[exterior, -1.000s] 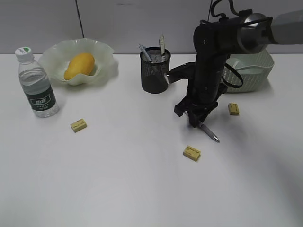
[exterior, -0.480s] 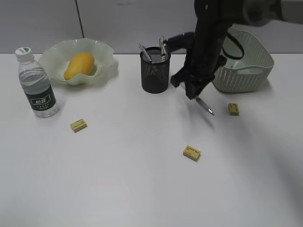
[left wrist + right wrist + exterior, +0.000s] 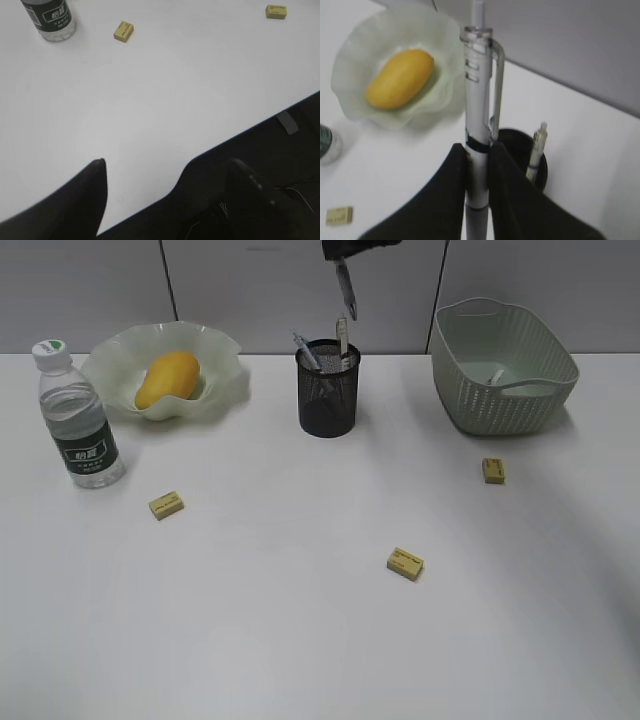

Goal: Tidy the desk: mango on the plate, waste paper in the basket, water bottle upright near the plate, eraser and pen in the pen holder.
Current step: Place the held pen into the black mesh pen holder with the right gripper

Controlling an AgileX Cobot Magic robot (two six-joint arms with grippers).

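My right gripper: clamped on the pen, both jaws pressed to its barrel, high over the desk at the top edge of the exterior view.
Pen: hangs from my grip, pointing down, clear of everything.
Pen holder: just below my right gripper and a little to the side; two pens already stand in it.
Plate: off to the left of my right gripper, the mango lying in it.
Water bottle: upright, just beside the plate, near my left side.
Basket: to the right of my right gripper; something small and pale lies inside, too small to name.
Erasers: three on the desk, left, middle and right, well below my grip.
My left gripper: jaws spread wide, nothing between them, over the desk's near edge.
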